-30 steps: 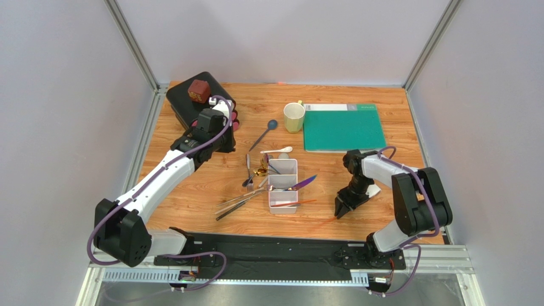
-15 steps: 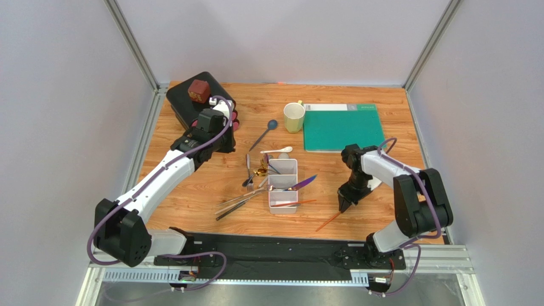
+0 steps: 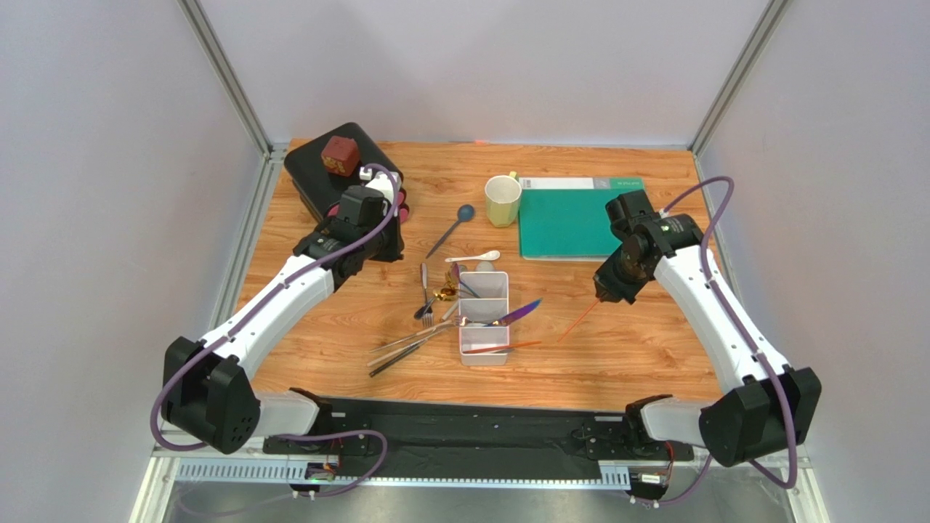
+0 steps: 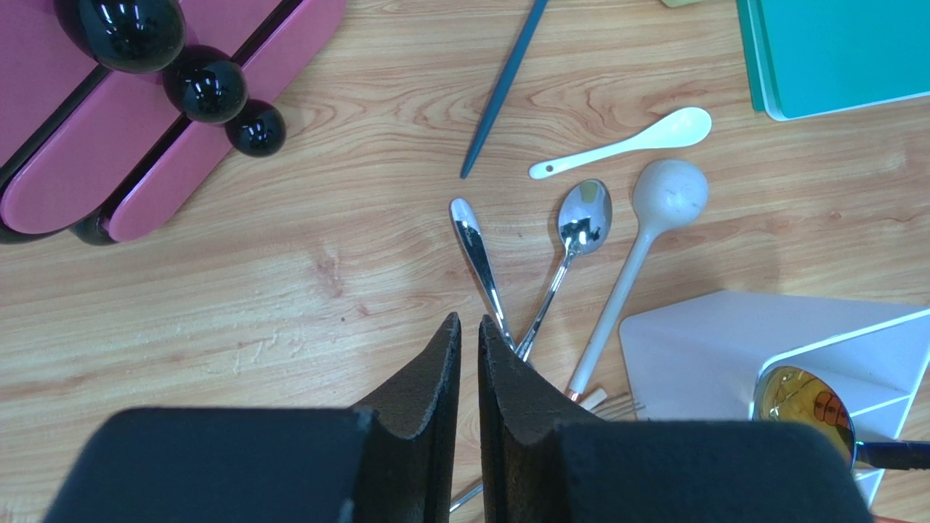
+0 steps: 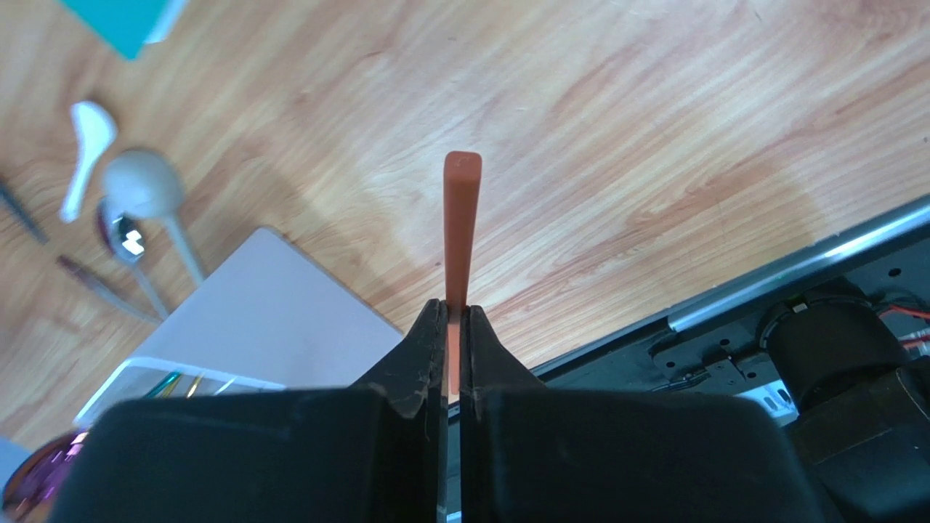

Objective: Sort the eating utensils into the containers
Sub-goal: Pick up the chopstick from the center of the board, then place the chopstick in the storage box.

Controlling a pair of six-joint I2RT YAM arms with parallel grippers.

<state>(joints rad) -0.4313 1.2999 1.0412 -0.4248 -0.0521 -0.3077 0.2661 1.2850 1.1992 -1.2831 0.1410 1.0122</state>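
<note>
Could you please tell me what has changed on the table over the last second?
The right gripper closed on the orange chopstick near the table's front edge, lifted it and swung back toward the green mat. The left gripper, white tray and other utensils stayed put.

No text, label, brand, number or sign can be read anywhere; the print on the white strip along the green cutting mat [image 3: 589, 218] is too small.

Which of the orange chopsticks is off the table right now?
The orange chopstick pinched in the right tool, hanging in the air; the other chopstick lies across the white tray.
</note>
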